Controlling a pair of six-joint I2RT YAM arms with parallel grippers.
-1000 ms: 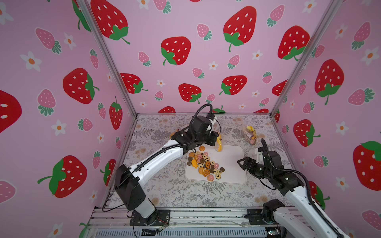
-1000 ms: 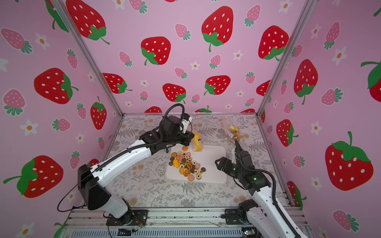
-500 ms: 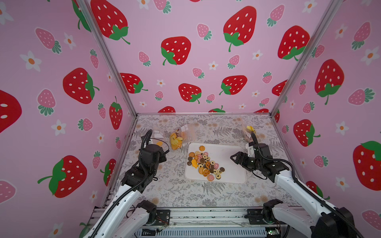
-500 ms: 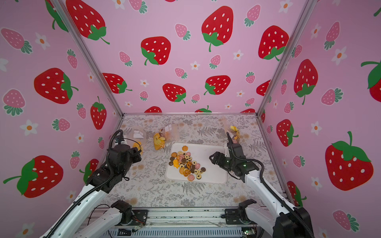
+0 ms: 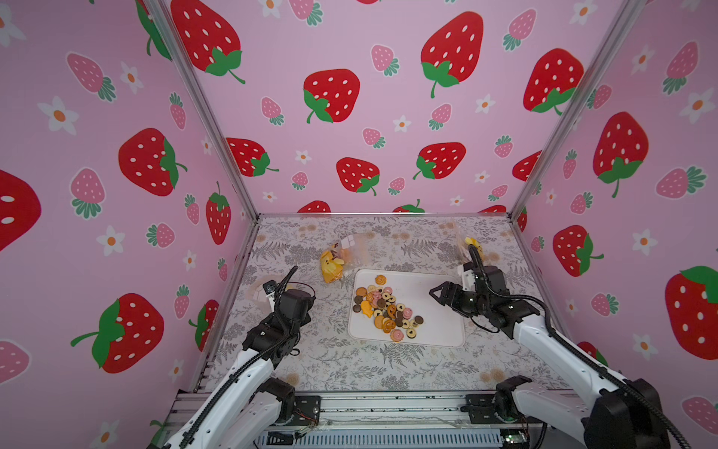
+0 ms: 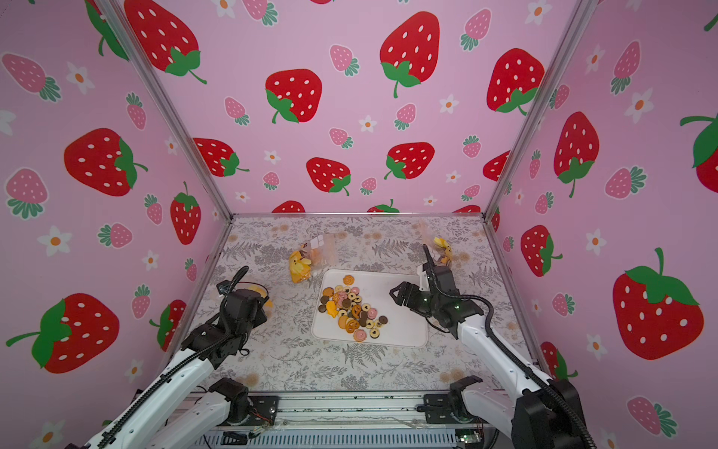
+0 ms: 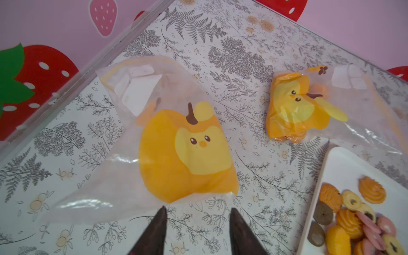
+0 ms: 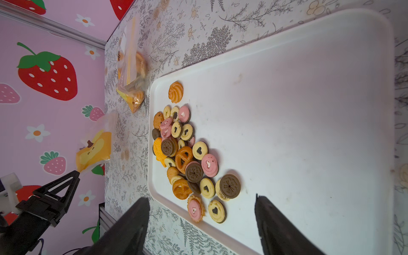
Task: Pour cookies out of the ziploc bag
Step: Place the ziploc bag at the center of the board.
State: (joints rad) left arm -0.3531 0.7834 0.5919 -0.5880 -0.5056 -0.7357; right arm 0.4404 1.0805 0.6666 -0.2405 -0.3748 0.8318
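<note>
Both top views show cookies (image 5: 384, 309) strewn diagonally across the tray (image 5: 439, 326).

**Two high views, two close wrist views**
Both top views looked steeply down from high at the near edge onto the whole table (image 5: 349, 369), nearly alike. The left wrist camera faced a printed bag (image 7: 185, 154) closely; the right wrist camera faced the tray (image 8: 309, 110). All four shared the cookies (image 8: 187, 159).

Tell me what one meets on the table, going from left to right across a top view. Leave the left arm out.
flat bag by the left wall → crumpled bag → cookies heaped on the white tray → right gripper, open, above the tray → third bag near the right wall
</note>
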